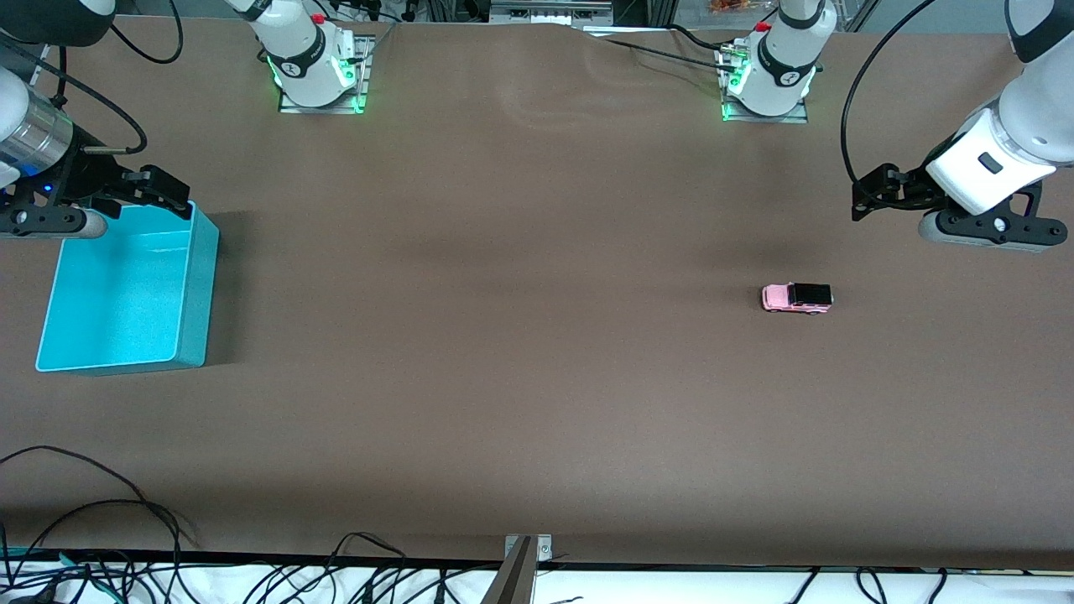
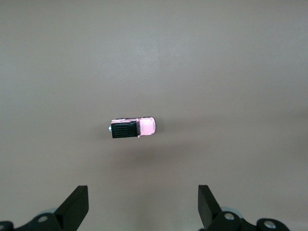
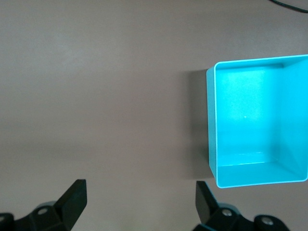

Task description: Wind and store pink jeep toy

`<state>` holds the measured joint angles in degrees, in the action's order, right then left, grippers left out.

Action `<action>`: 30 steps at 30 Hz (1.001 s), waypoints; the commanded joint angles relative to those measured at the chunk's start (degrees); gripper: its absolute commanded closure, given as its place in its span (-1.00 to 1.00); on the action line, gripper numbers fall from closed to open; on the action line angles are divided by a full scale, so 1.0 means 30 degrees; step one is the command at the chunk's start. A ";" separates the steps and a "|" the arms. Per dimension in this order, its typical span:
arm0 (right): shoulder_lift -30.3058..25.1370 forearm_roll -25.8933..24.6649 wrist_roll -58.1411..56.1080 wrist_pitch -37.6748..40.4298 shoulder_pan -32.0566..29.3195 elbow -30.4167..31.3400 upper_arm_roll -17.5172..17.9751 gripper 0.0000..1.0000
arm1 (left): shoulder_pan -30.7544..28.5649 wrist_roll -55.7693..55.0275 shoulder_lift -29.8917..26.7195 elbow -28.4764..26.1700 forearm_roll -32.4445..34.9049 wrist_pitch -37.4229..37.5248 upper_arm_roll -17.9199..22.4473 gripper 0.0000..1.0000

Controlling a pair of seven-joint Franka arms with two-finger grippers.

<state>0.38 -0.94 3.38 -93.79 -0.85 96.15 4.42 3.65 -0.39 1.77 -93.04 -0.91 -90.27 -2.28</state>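
The pink jeep toy [image 1: 797, 298] stands on its wheels on the brown table, toward the left arm's end; its black rear roof shows in the left wrist view [image 2: 132, 128]. My left gripper [image 1: 873, 193] hangs open and empty in the air, high above the jeep and apart from it, and its fingertips [image 2: 77, 199] stand wide. The turquoise bin [image 1: 197, 285] sits empty at the right arm's end. My right gripper [image 1: 164, 191] hovers open and empty high above the bin's rim [image 3: 211, 120], and it holds nothing [image 3: 140, 192].
Both arm bases [image 1: 319, 67] [image 1: 768, 75] stand along the table edge farthest from the front camera. Loose black cables [image 1: 101, 537] and a metal bracket [image 1: 527, 554] lie at the nearest edge. Bare brown table spans between the bin and the jeep.
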 commanded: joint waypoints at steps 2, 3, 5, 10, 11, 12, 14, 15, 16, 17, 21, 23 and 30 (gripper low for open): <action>0.0196 0.0136 -0.0012 0.0151 -0.0038 -0.0498 -0.0008 -1.00 | 0.0012 0.0248 0.0261 0.0662 -0.0108 0.0326 0.0055 -1.00; 0.0196 0.0136 -0.0012 0.0151 -0.0038 -0.0498 -0.0008 -1.00 | 0.0012 0.0248 0.0261 0.0662 -0.0108 0.0326 0.0055 -1.00; 0.0196 0.0136 -0.0012 0.0151 -0.0038 -0.0498 -0.0008 -1.00 | -0.0017 0.0248 0.0232 0.0662 -0.0137 0.0326 0.0085 -1.00; 0.0196 0.0136 -0.0012 0.0180 -0.0038 -0.0498 -0.0008 -1.00 | -0.0075 0.0277 0.0232 0.0691 -0.0108 0.0326 0.0085 -1.00; 0.0196 0.0136 -0.0012 0.0180 -0.0038 -0.0498 -0.0008 -1.00 | -0.0134 0.0306 0.0202 0.0691 -0.0108 0.0326 0.0114 -1.00; 0.0196 0.0136 -0.0012 0.0180 -0.0038 -0.0469 -0.0008 -1.00 | -0.0134 0.0306 0.0202 0.0691 -0.0137 0.0326 0.0114 -1.00; 0.0196 0.0136 -0.0012 0.0180 -0.0038 -0.0498 -0.0008 -1.00 | -0.0047 0.0277 0.0376 0.0662 -0.0108 0.0355 0.0114 -1.00; 0.0196 0.0136 -0.0012 0.0151 -0.0038 -0.0498 -0.0008 -1.00 | 0.0012 0.0248 0.0552 0.0662 -0.0079 0.0413 0.0085 -1.00; 0.0196 0.0136 -0.0012 0.0151 -0.0038 -0.0498 -0.0008 -1.00 | 0.0012 0.0248 0.0670 0.0691 -0.0079 0.0414 0.0114 -1.00; 0.0196 0.0136 -0.0012 0.0151 -0.0038 -0.0498 -0.0008 -1.00 | -0.0104 0.0277 0.0671 0.0662 -0.0108 0.0414 0.0114 -1.00; 0.0196 0.0136 -0.0012 0.0151 -0.0038 -0.0498 -0.0008 -1.00 | -0.0164 0.0306 0.1195 0.0661 -0.0108 0.0414 0.0114 -1.00; 0.0196 0.0136 -0.0012 0.0151 -0.0038 -0.0498 -0.0008 -1.00 | -0.0164 0.0743 0.1577 0.0662 -0.0049 0.0356 0.0143 -1.00; 0.0196 0.0136 -0.0012 0.0151 -0.0038 -0.0469 -0.0008 -1.00 | -0.0309 0.3585 0.2573 0.0662 -0.0020 0.0239 0.0260 -1.00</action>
<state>0.38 -0.94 3.38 -93.79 -0.85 96.15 4.42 3.20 4.50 6.44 -92.87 -0.91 -90.12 -1.84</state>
